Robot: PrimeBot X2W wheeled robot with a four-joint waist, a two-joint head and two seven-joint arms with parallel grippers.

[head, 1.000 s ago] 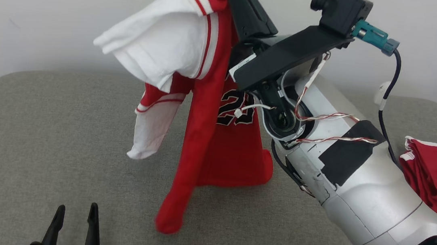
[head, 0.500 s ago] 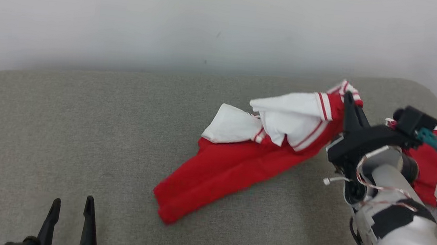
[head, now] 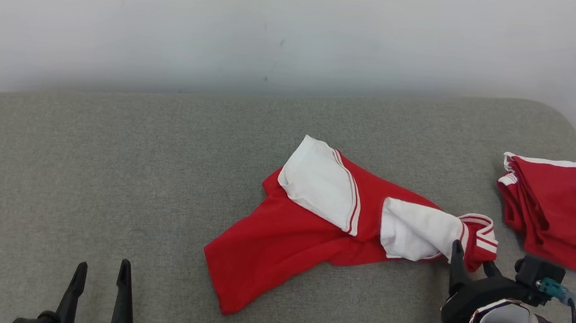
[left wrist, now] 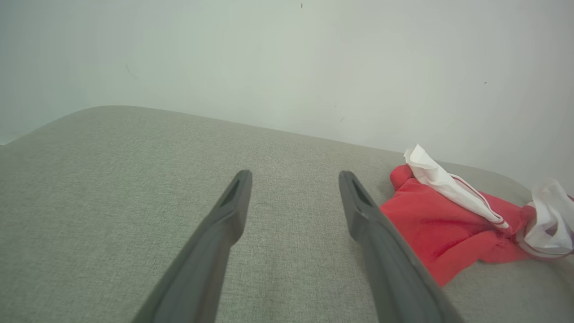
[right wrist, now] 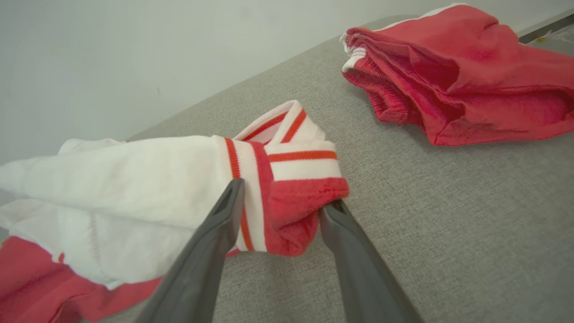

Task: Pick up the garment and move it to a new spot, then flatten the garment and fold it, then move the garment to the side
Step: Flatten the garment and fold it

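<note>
Red-and-white jersey (head: 302, 232) lay crumpled, not yet flattened or folded; right pincer (right wrist: 284, 195) straddled its cuff (right wrist: 296, 157), grip unclear; left pincer (left wrist: 294, 175) gaped.

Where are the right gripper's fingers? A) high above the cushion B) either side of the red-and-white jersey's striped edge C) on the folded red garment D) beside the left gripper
B: the right wrist view shows the right gripper with one finger each side of the striped ribbed edge of the red-and-white jersey.
</note>
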